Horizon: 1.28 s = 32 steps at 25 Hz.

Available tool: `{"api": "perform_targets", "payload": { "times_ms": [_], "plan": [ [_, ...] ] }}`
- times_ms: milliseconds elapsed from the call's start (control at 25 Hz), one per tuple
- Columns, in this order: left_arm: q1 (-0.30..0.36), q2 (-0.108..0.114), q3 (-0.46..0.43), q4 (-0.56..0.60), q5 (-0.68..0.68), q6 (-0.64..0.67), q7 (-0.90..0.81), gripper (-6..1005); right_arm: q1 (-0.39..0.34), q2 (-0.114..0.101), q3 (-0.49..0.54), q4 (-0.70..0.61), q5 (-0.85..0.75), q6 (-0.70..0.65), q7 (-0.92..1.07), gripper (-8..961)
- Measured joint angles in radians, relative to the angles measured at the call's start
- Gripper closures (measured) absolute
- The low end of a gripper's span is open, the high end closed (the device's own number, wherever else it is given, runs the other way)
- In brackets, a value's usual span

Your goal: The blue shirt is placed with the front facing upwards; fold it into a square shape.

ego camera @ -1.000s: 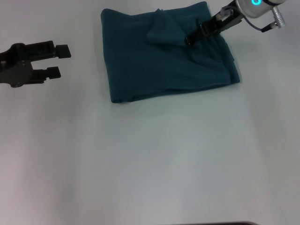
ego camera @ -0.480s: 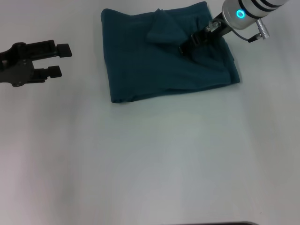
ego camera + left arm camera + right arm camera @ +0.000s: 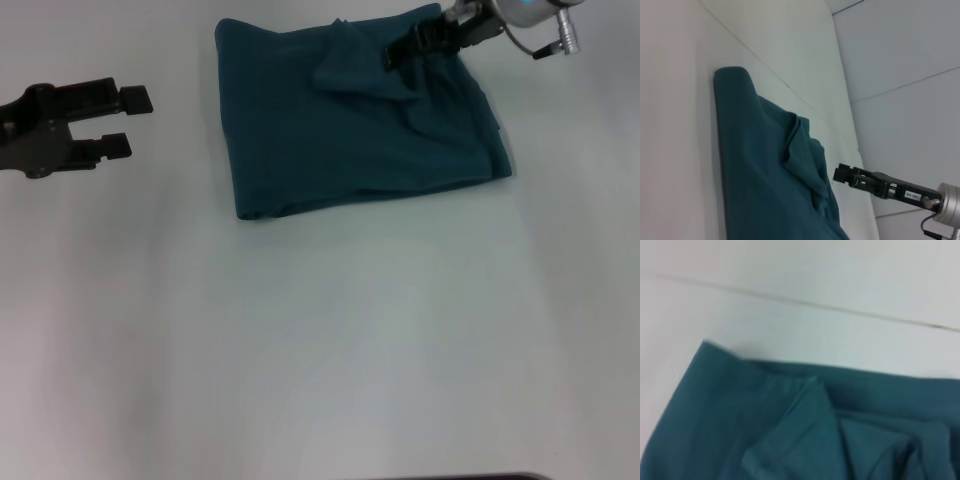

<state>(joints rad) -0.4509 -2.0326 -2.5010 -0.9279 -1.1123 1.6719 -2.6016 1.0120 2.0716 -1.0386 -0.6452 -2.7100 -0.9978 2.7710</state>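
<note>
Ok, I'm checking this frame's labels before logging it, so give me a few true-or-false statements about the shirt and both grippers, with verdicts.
1. The blue shirt lies folded into a compact, roughly rectangular bundle. True.
2. The left gripper is pinching the shirt's edge. False: it sits off to the shirt's left, apart from it, jaws open and empty.
3. The right gripper is over the shirt's far edge, next to a raised flap of fabric. True.
4. The shirt's chest lettering faces up in plain sight. False: only plain teal fabric shows.
5. The shirt hangs off the near edge of the white table. False: it lies at the far side, wholly on the surface.
</note>
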Motion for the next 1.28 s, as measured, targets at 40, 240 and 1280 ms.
{"api": "perform_targets", "payload": {
  "times_ms": [40, 240, 1280],
  "plan": [
    [-0.002, 0.0, -0.001, 0.0, 0.0, -0.002, 0.0, 135, 0.001, -0.004, 0.014, -0.001, 0.003, -0.001, 0.011, 59],
    [-0.019, 0.0, -0.001, 0.002, 0.0, -0.01, 0.0, 136, 0.024, -0.019, 0.038, 0.029, -0.012, 0.004, 0.065, 62],
    [-0.032, -0.001, 0.001, 0.027, 0.007, -0.031, 0.002, 137, 0.089, -0.002, 0.011, 0.232, -0.09, 0.244, 0.145, 76]
  ]
}}
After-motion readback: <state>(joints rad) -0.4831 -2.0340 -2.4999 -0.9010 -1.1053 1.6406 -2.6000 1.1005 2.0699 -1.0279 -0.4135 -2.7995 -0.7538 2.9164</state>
